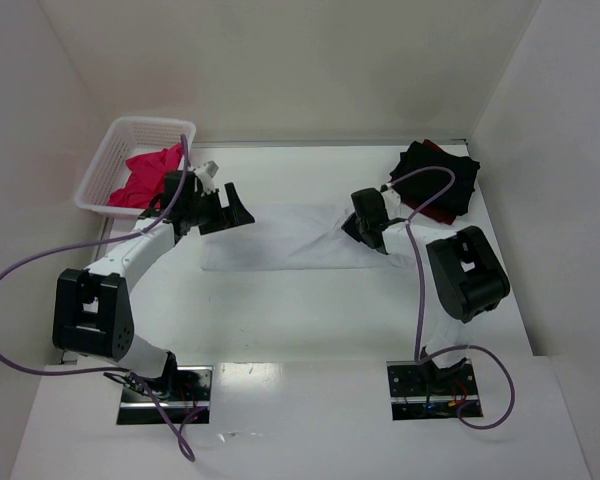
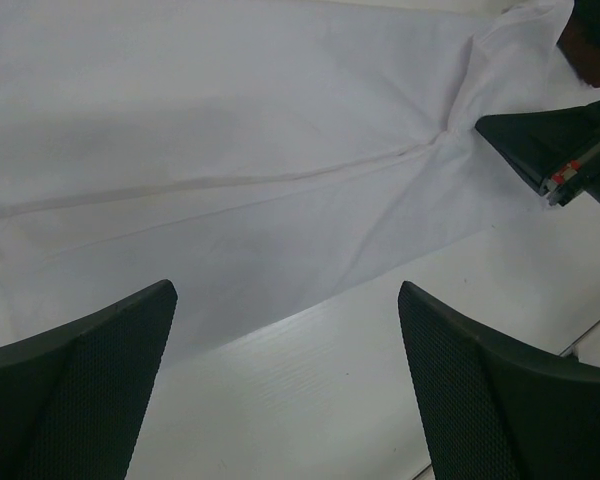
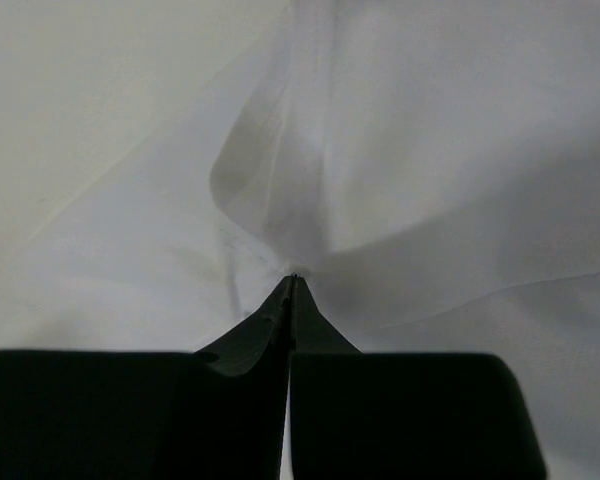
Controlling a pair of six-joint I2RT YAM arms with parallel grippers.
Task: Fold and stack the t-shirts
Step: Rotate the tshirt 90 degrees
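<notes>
Fingers of the right gripper (image 3: 292, 282) are pressed tight together on a pinch of the white t-shirt (image 1: 290, 240), and the cloth rises in soft folds from that pinched spot. The white t-shirt lies in the middle of the tabletop (image 1: 310, 310) as a long flat band. Its long axis runs left to right across the top view, between the two arms, tilted slightly so that the right end sits a little farther back. The band narrows and bunches where the right gripper holds it, well inward of its right end; the left end is squared off and flat. Which end is the collar and which the hem cannot be told. A straight crease runs lengthwise along the band in the left wrist view. The left gripper (image 1: 225, 210) stands at the far left corner of the band with its fingers spread wide and nothing between them; they do not touch the cloth. At the far right corner, right next to the white one, a black t-shirt (image 1: 435, 175) lies crumpled on top of a dark red t-shirt (image 1: 438, 214), of which only an edge shows. At the far left, pink t-shirts (image 1: 145, 175) are heaped inside a white mesh basket (image 1: 105, 165), just behind the left gripper.
</notes>
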